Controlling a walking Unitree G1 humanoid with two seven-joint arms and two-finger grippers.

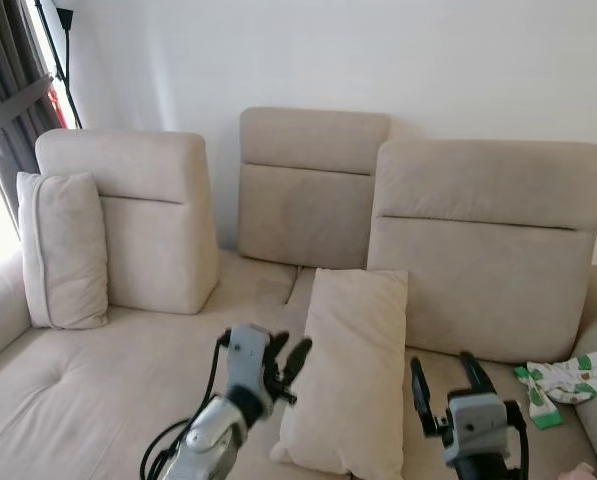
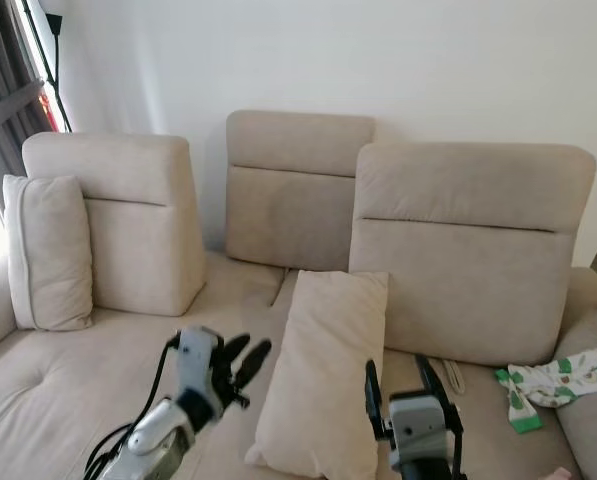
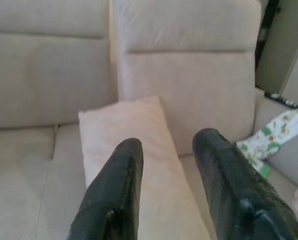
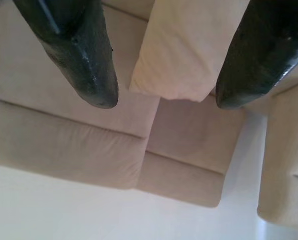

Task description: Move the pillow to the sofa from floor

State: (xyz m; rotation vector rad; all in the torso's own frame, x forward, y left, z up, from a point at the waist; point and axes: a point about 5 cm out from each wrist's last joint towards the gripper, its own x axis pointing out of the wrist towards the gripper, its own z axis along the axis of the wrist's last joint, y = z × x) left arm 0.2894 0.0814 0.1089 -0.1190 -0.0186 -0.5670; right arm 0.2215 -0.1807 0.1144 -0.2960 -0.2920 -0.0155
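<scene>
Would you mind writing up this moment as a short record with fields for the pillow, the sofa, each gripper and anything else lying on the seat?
pillow: long beige pillow lying on the sofa seat, its far end leaning against the right back cushion
sofa: beige sofa, with a second pillow upright at its left end
left gripper: left gripper open, beside the pillow, holding nothing
right gripper: right gripper open, beside the pillow, holding nothing
other: white and green patterned cloth on the seat at the right
task state: pillow is on the sofa
</scene>
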